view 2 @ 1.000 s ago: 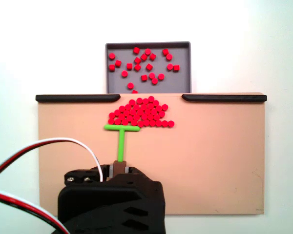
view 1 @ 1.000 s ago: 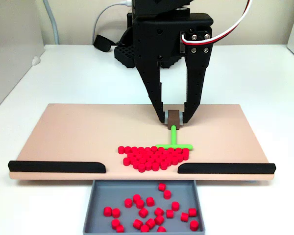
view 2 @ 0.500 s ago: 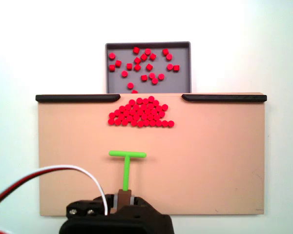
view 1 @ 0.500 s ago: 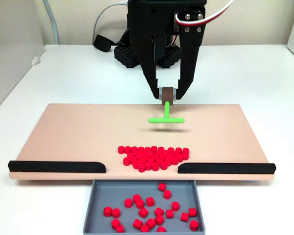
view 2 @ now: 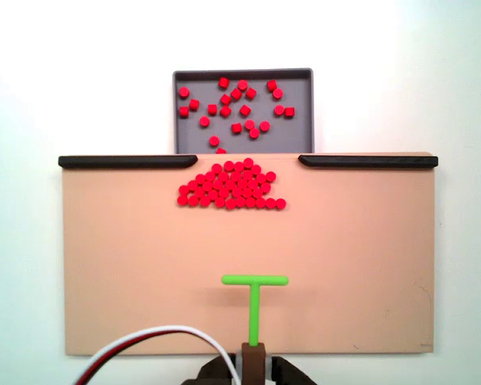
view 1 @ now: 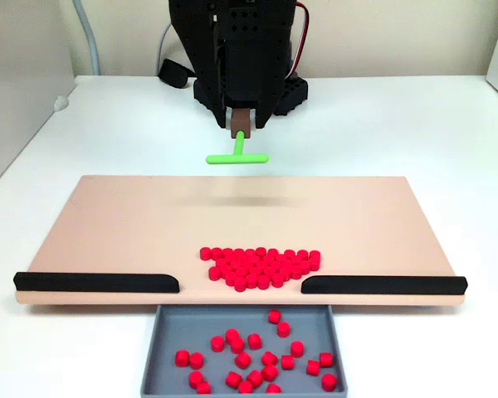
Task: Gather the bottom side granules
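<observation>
Gripper [view 1: 241,124] clamps the brown handle of the green T-stick [view 1: 237,156], prob. lifted off the board [view 1: 108,224]. Granules [view 1: 261,267] sit well apart from the fingers, packed by the gap btw. the black rails [view 1: 95,283].

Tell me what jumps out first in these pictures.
The granules, a dense bright red cluster, sit on the tan board at the gap between two black rails. Loose red pellets lie in the grey tray beyond. The gripper holds the green T-shaped stick raised, well back.

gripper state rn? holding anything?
Gripper: closed on the brown handle of the green T-shaped stick, lifted clear of the board.
</observation>
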Controlling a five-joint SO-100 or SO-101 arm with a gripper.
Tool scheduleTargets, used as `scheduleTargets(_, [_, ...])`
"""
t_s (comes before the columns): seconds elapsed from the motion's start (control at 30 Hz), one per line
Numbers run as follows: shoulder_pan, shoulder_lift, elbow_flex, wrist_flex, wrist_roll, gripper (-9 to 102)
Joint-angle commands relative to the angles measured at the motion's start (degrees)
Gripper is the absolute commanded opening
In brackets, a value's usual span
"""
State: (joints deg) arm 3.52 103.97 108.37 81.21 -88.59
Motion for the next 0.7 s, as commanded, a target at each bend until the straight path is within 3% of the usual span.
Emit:
scheduleTargets(0.0, [0.4,1.3,-1.1,0.1,-0.1,0])
scheduleTargets(0.67, [-1.4,-0.9,-0.4,0.1,0.4,0])
